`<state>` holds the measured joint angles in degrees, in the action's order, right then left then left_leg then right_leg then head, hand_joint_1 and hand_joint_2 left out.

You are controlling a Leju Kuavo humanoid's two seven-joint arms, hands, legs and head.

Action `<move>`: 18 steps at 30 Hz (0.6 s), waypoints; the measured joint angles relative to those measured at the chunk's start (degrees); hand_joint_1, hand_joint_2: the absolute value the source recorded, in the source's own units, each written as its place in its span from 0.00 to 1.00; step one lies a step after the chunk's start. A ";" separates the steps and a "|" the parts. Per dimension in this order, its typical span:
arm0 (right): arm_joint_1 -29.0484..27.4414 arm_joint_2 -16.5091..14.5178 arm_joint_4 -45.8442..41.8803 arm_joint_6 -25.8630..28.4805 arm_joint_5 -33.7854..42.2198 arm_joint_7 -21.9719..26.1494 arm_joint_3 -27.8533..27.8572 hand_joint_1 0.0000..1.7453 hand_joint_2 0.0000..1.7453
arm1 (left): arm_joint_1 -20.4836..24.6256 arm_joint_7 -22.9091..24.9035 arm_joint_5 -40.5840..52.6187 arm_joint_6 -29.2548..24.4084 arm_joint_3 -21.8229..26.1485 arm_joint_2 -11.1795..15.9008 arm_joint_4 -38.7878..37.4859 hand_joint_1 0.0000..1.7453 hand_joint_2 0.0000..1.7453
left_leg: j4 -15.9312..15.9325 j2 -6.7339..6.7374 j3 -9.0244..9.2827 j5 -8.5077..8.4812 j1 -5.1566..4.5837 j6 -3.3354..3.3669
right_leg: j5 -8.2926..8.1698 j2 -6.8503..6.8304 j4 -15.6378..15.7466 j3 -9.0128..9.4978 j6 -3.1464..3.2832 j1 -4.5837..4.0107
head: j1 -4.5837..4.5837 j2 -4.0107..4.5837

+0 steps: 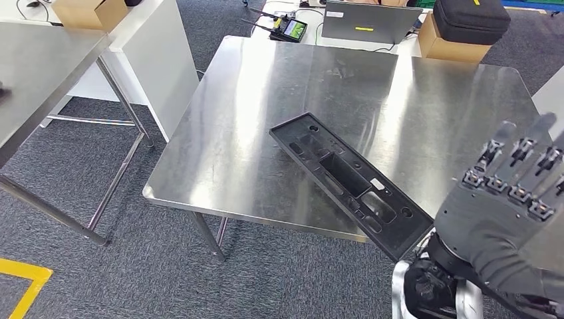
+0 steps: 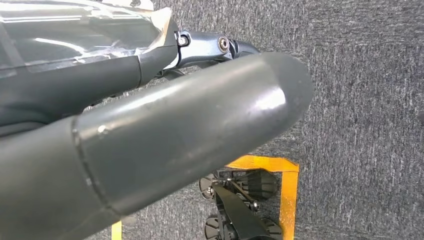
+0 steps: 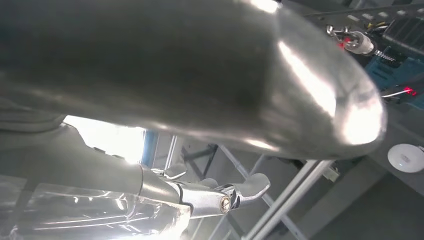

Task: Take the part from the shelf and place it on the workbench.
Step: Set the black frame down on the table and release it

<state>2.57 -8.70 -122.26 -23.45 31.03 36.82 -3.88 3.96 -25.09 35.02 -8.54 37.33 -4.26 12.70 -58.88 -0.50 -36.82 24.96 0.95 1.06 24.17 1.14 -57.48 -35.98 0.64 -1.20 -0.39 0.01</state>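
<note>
Right hand nearest, raised beside the table, fingers spread, holding nothing. Left hand: fingers' state can't be told. Black part lies on steel workbench, one end overhanging the near edge; a bump could tip it off.

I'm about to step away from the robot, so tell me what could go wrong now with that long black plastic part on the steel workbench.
The long black plastic part lies diagonally on the shiny steel workbench with its near end sticking out past the front edge, so a nudge could tip it to the carpet. The right hand, open and raised close beside that overhanging end, might clip it if it swings back low.
</note>
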 joint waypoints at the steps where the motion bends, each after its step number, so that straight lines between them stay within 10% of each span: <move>1: -1.28 -0.13 -0.47 -0.76 0.07 0.28 0.97 0.00 0.00 | 0.04 -0.03 0.11 0.11 0.10 0.02 0.00 0.00 0.00 | 0.00 0.00 0.00 0.01 0.00 0.00 | 0.00 0.01 0.00 0.00 0.00 0.00 | 0.01 0.00; 13: -6.75 -2.84 -1.23 -5.47 3.35 -2.60 9.47 0.00 0.00 | 1.08 -0.70 0.40 0.39 0.75 -0.08 0.09 0.00 0.00 | 1.84 0.21 1.75 -0.51 0.10 1.71 | 0.46 -0.18 -0.14 0.65 -0.90 0.24 | -0.02 0.00; 18: -6.74 -3.14 -0.24 -5.33 4.51 -3.90 11.89 0.00 0.00 | 1.08 -0.97 0.46 0.44 1.38 -0.25 0.08 0.00 0.00 | 3.19 0.53 2.78 -1.22 0.81 1.42 | 6.90 -0.46 -12.84 -4.16 -1.81 2.07 | -0.25 0.00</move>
<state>-4.17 -11.84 -122.49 -28.78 35.54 32.93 8.02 5.04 -26.06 35.48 -8.10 38.71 -4.51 12.78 -55.69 0.03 -34.04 23.74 1.76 2.49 31.07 0.68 -70.32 -40.13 -1.16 0.87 -0.64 0.02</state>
